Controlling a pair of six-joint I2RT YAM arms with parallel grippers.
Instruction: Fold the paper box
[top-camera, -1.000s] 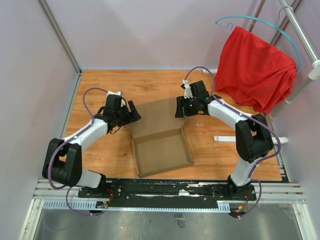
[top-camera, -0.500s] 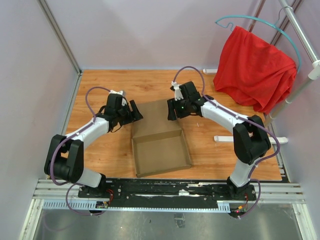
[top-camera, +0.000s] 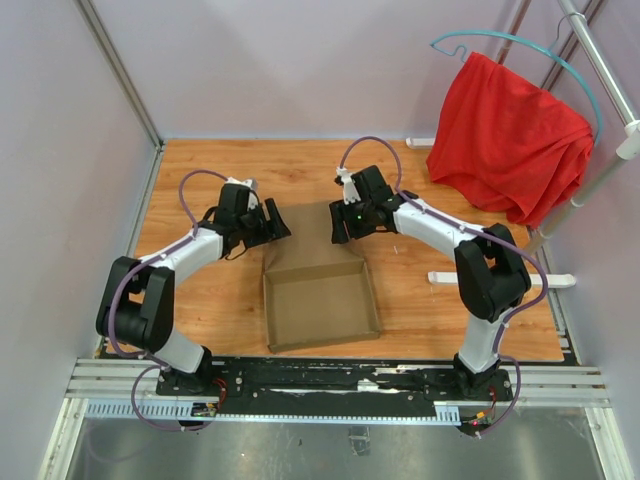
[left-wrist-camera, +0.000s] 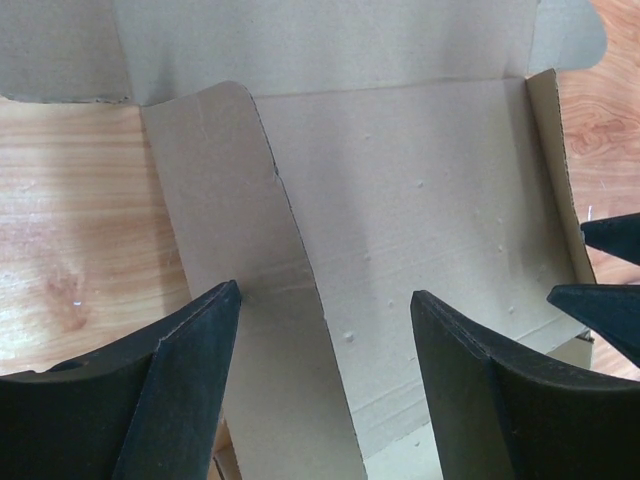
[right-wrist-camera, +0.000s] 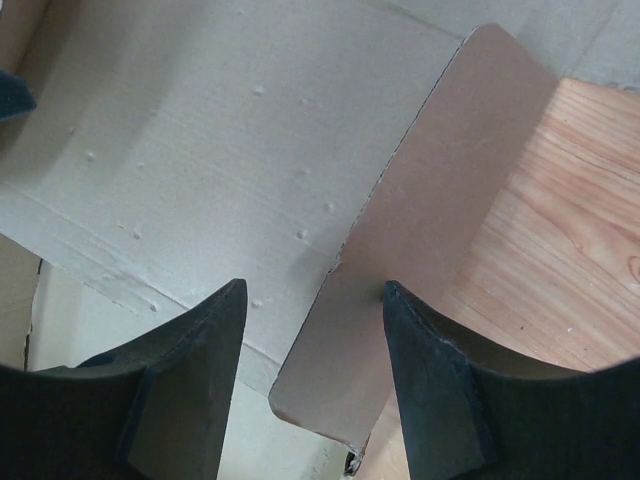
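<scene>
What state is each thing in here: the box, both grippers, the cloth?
paper box: tray walls up, lid panel open at the far side, not closed.
left gripper: open, at the lid's left flap.
right gripper: partly shut, at the lid's right flap.
red cloth: hanging on a teal hanger.

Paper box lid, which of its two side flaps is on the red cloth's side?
The flap at the right end effector, on the lid's right edge toward the red cloth; the other flap lies at the left end effector.
</scene>
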